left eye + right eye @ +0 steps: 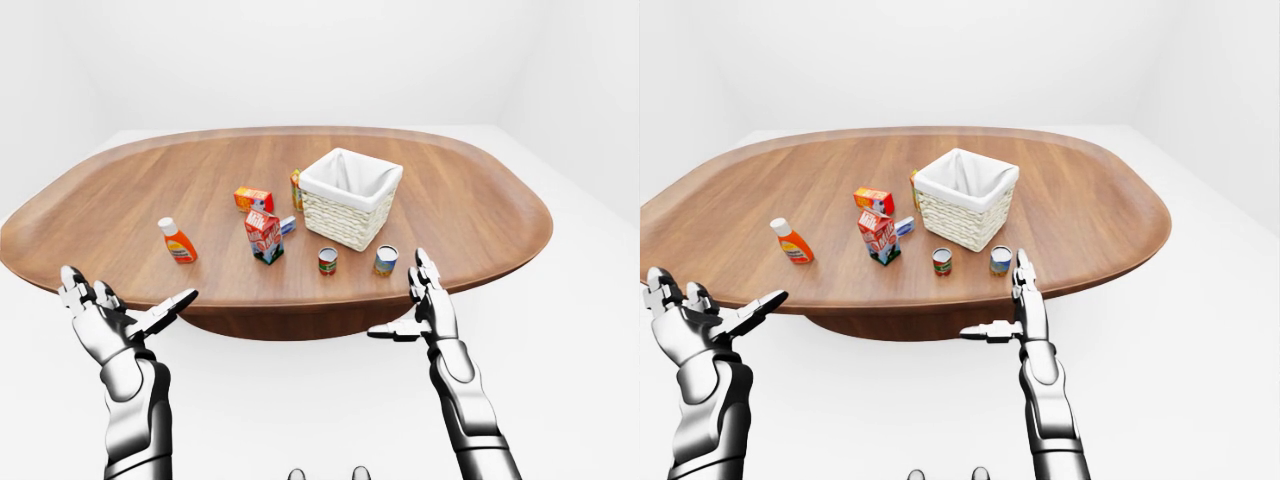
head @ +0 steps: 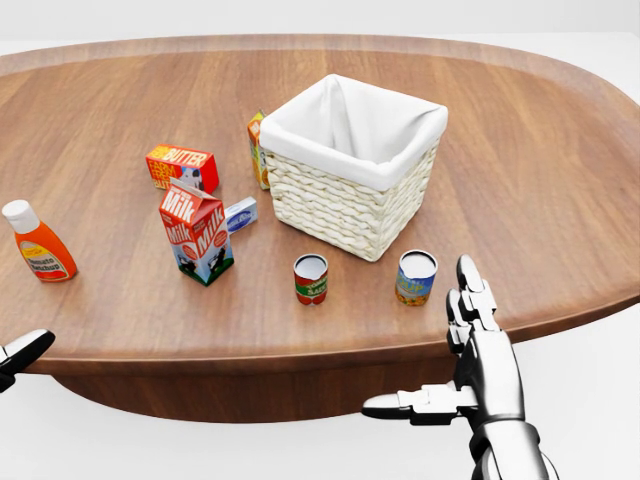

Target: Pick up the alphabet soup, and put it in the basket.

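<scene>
The alphabet soup (image 2: 416, 277) is a small can with a blue and yellow label. It stands upright on the wooden table (image 2: 520, 180), just below the white-lined wicker basket (image 2: 352, 165) in the head view. My right hand (image 2: 425, 340) is open and empty, held off the table's near edge, just below and right of the can, not touching it. My left hand (image 1: 130, 290) is open and empty at the lower left, off the table edge.
A red-labelled can (image 2: 311, 279) stands left of the soup. A milk carton (image 2: 197, 233), a butter box (image 2: 182, 167), a small blue packet (image 2: 240, 214) and an orange sauce bottle (image 2: 40, 244) lie further left. An orange carton (image 2: 258, 150) stands against the basket's left side.
</scene>
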Available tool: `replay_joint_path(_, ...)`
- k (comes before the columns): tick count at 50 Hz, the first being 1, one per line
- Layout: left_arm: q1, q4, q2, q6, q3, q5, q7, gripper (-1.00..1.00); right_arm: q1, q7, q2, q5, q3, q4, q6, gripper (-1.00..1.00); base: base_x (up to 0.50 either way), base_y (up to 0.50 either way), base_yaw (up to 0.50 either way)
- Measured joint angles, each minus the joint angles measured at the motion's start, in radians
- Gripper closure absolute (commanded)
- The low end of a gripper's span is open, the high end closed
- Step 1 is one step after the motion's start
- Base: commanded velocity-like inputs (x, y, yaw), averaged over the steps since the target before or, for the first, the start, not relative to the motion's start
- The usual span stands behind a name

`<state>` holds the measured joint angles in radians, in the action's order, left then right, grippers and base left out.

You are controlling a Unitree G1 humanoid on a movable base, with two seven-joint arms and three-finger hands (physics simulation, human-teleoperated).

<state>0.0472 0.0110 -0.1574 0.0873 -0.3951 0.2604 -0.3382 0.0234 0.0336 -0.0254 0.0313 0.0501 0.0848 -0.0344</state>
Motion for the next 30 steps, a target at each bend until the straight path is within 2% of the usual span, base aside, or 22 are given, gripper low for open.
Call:
replay_joint_path(7,-0.002,-0.003,0.001,0.000,-0.001,-0.002,0.002,-1.00,-0.003,0.004,0.000,-0.003,-0.002,-0.005,0.000,-1.00,0.00,0.00,0.00)
replay_joint_path(30,-0.006,-0.019,0.003,0.000,-0.004,-0.001,0.002,-1.00,-0.004,0.005,0.000,-0.008,0.000,-0.002,-0.006,-1.00,0.19,-0.04,0.00)
